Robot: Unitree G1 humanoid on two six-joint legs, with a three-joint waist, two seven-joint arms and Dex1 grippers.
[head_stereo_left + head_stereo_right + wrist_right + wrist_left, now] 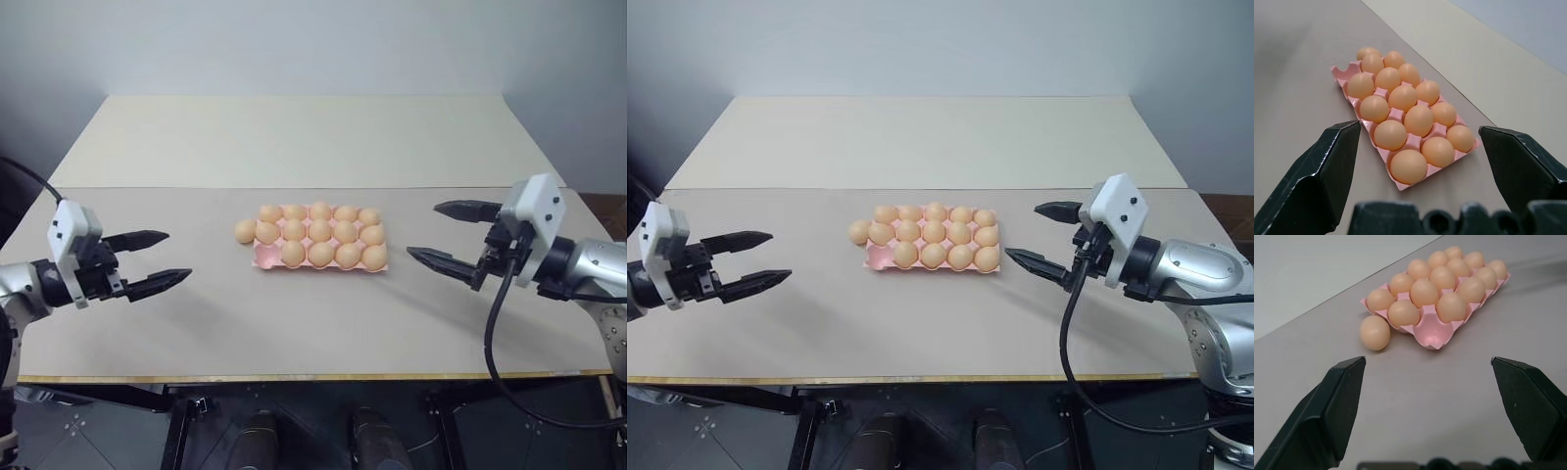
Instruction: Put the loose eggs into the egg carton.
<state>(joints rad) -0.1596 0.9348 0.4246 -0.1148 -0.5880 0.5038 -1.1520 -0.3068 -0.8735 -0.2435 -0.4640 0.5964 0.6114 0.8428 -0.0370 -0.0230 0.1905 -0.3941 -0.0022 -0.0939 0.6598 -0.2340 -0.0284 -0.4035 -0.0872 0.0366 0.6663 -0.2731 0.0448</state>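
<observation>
The pink egg carton (265, 258) lies at the middle of the table, several orange-tan eggs (320, 231) filling its cups. Its front-left corner cup (1432, 333) is bare. One loose egg (245, 231) rests on the table against the carton's left end, also seen in the left wrist view (1375, 332). My left gripper (176, 257) hovers open and empty well to the left of the carton, pointing toward it. My right gripper (423, 230) hangs open and empty just right of the carton, aimed at its right end (1462, 147).
The tabletop (313, 323) is a grey-beige sheet; a lighter board (294, 137) continues behind it to the wall. The table's front edge (313, 376) runs nearer to me than both grippers. A black cable (490, 333) hangs from the right wrist.
</observation>
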